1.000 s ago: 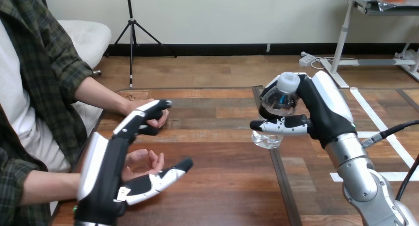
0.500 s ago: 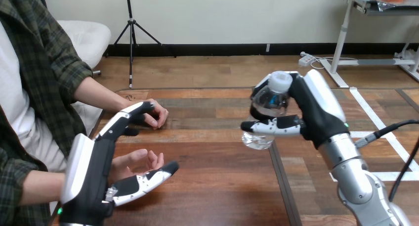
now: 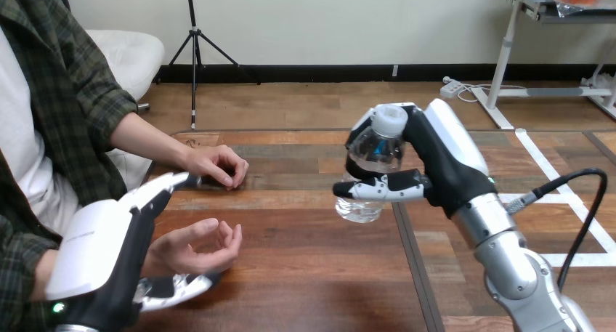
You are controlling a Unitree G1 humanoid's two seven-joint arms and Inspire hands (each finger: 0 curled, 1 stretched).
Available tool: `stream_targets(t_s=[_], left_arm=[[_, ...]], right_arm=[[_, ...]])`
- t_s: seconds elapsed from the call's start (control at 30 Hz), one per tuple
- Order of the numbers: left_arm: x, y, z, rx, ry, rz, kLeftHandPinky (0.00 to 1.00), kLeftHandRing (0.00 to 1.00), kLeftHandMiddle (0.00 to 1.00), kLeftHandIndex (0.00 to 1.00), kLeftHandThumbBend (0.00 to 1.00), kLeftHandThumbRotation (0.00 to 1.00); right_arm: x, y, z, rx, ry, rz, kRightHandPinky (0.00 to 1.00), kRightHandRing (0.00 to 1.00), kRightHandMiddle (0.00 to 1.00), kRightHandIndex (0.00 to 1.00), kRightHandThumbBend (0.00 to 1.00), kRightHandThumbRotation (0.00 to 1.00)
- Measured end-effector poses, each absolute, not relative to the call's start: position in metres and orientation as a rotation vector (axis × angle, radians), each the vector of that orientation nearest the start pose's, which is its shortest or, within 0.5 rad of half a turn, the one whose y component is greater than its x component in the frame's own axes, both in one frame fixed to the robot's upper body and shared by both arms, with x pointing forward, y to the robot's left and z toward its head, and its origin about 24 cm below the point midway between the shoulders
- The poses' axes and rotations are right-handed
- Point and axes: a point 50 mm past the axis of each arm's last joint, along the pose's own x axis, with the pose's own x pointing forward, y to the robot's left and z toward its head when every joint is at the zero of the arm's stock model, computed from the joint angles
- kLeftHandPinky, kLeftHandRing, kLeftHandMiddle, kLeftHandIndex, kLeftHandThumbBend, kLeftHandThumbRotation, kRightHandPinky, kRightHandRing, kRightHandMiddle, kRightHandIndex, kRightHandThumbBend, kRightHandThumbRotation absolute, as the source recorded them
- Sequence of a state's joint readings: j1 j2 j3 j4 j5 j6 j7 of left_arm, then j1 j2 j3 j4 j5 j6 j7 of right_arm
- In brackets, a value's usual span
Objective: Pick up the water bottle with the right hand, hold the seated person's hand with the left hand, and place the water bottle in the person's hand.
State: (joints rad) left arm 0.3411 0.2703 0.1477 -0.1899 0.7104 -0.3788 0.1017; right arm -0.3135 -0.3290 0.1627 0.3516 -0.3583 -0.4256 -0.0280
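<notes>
Two steps remain. The right hand grips the clear plastic white-capped water bottle mid-frame; the left hand, fingers straight, flanks the person's upturned hand lower left. Next: clasp, then deliver.

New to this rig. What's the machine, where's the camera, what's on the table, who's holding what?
This is a humanoid robot, seen through the camera on its own head, which looks forward and down over a wooden table. The two black-and-white machine parts are the robot's hands, on silver arms.

The right hand, at the view's right, has its fingers curled round a clear bottle with a white cap and holds it over the table.

A person sits at the left. Their nearer hand lies palm up. The robot's left hand is beside it, with straight fingers above it and the thumb below, not closed on it. The person's farther hand rests on the table.
</notes>
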Motion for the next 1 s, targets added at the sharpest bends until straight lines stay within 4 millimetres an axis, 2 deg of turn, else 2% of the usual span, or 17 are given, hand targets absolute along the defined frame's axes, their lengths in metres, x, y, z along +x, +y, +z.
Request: stream_targets(t_s=[0.53,1.0], left_arm=[[0.182,0.239,0.052,1.323,0.038,-0.062,0.75,0.78,0.79,0.76,1.00,0.00],[0.183,0.242,0.045,1.490,0.169,-0.070,0.79,0.80,0.81,0.77,1.00,0.00]], right_arm=[[0.299,-0.137,0.082,-0.679,-0.422,0.325,0.35,0.38,0.44,0.43,0.80,0.00],[0.297,-0.132,0.082,-0.674,-0.440,0.351,0.35,0.38,0.43,0.43,0.79,0.00]])
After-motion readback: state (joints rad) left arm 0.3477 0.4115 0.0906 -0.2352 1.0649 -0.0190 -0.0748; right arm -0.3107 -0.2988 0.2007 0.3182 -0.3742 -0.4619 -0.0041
